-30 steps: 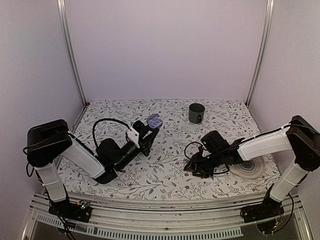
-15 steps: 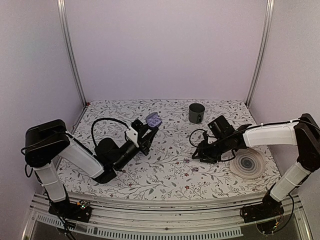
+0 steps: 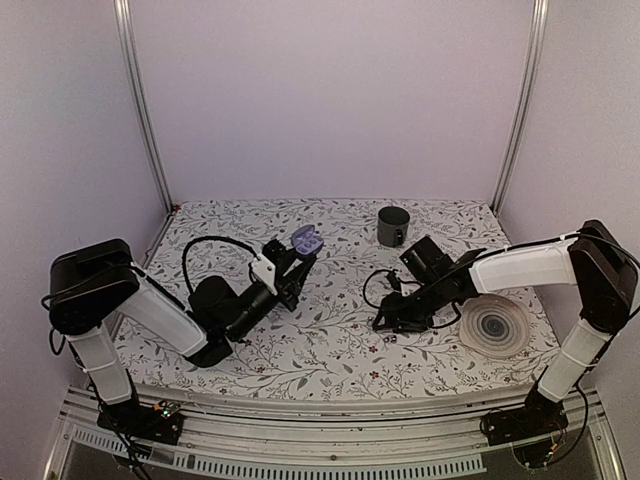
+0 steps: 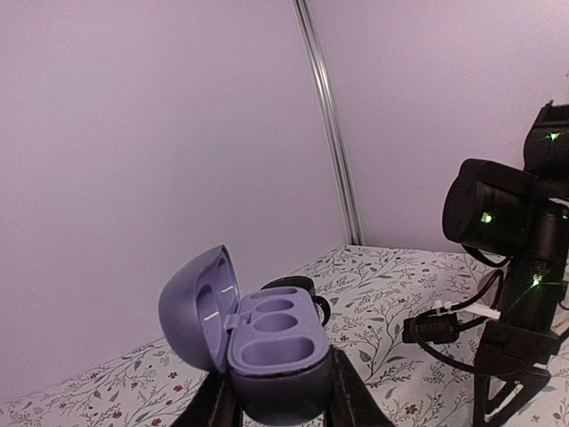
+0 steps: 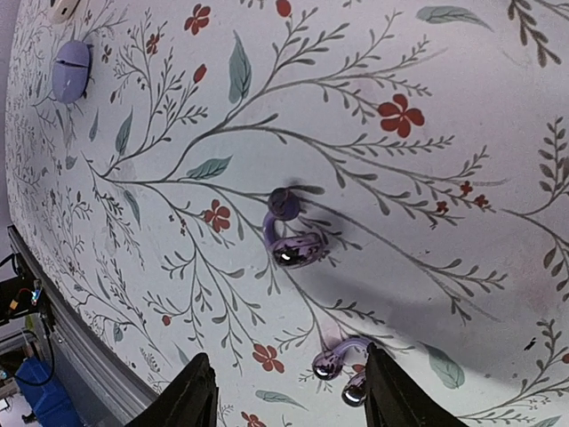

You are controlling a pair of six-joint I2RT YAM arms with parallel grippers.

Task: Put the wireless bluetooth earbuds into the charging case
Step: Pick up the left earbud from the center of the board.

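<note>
Charging case, lid open, is clamped in the left gripper, raised at 11 o'clock from the table's middle. Right gripper hangs part-open, empty, above the near earbud; far earbud at 11 o'clock. An off-centre pinch could flick the glossy bud away.

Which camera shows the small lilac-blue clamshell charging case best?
Left wrist: the small lilac-blue clamshell charging case sits close, lid open, sockets empty. Top external shows it tiny; right wrist, perhaps a distant lilac oval.
</note>
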